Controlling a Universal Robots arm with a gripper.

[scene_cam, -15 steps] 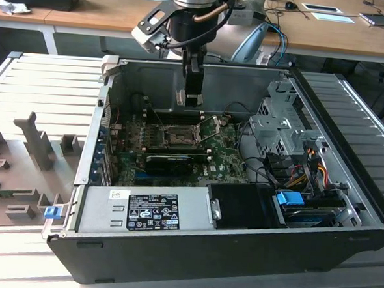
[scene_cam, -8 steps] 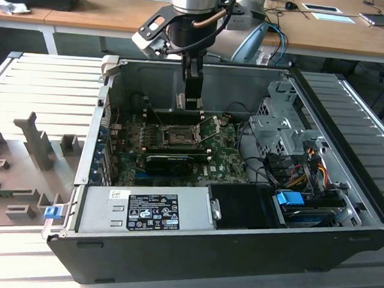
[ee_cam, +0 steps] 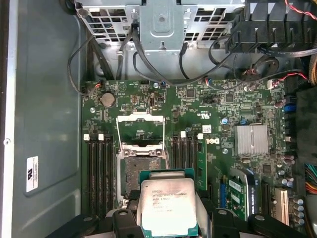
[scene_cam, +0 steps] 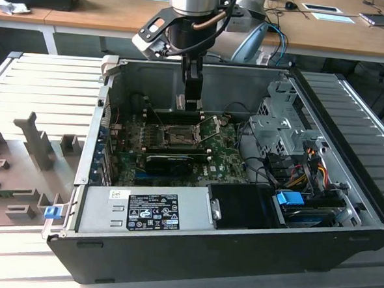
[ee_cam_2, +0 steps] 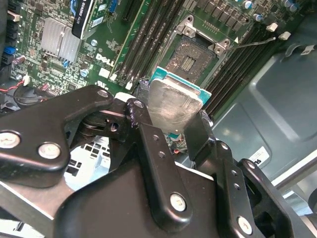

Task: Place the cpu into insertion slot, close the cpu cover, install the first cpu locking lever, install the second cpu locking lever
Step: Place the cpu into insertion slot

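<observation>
Jaws: narrow, clamped on two opposite edges of the chip (ee_cam: 167, 208), reaching down from above into the open computer case (scene_cam: 237, 251).

Chip: between the jaws, pale silvery face toward both wrist views, green border around it. Held above the circuit board (ee_cam: 198, 104), apart from the socket, not yet seated.

Socket (ee_cam: 141, 171): below the jaws and just beyond them. Dark, square and bare; near edge overlapped by the chip in the first wrist view.

Cover (ee_cam: 140, 130): thin metal frame, swung open, on the far side of the socket from the jaws.

Lever (ee_cam_2: 257, 43): thin metal rod, angled away from the socket, beyond the jaws.

Memory slots (ee_cam: 99, 163): long dark rows flanking the socket, to either side of the jaws.

Heat sink (ee_cam: 251, 139): ribbed silver block, well to one side of the jaws.

Drive cage (scene_cam: 278, 123): perforated grey metal, toward the exterior view's right of the jaws.

Power supply (scene_cam: 149, 210): labelled grey box along the case wall, well apart from the jaws.

Bench (scene_cam: 46, 83): slatted metal, carrying the case.
</observation>
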